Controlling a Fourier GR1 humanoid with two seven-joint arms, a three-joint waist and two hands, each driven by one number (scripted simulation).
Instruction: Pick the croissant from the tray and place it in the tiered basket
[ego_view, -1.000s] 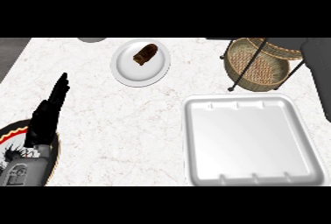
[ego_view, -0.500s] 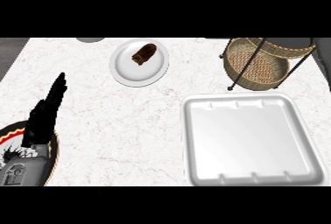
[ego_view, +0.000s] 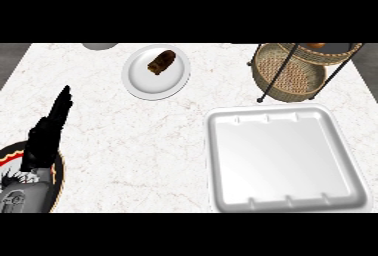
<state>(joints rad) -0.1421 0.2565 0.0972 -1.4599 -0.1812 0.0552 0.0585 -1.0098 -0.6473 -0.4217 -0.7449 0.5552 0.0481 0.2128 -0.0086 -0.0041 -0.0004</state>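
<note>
1. While the white tray (ego_view: 286, 159) lies bare at the right of the marble counter (ego_view: 133, 130), a small orange-brown piece that may be the croissant (ego_view: 317, 45) shows on the upper tier of the tiered basket (ego_view: 291, 75) at the far right, close to the upper limit of the view; it is too small to identify with certainty.
2. The left hand (ego_view: 48, 131) stands at the left edge of the counter, fingers straight and pointing away from the robot, holding nothing; it is resting.
3. Beneath the left forearm lies a dark plate with a red-and-gold rim (ego_view: 57, 172), only partly in view.
4. The right hand appears nowhere in the head view, so its state cannot be given.
5. A white plate (ego_view: 151, 85) at the far centre-left carries a dark brown pastry (ego_view: 162, 62), lying well apart from both tray and basket; it takes no visible part in the task.
6. A grey round object (ego_view: 98, 46) is cut off by the upper limit of the view, beside the white plate.
7. Step in hand, as a judgement: with the tray holding nothing and a likely croissant in the basket, the placing appears complete or nearly so.
8. Next move, as a judgement: little remains but to keep the right arm clear of the basket's thin black frame, so as not to disturb the tiers.
</note>
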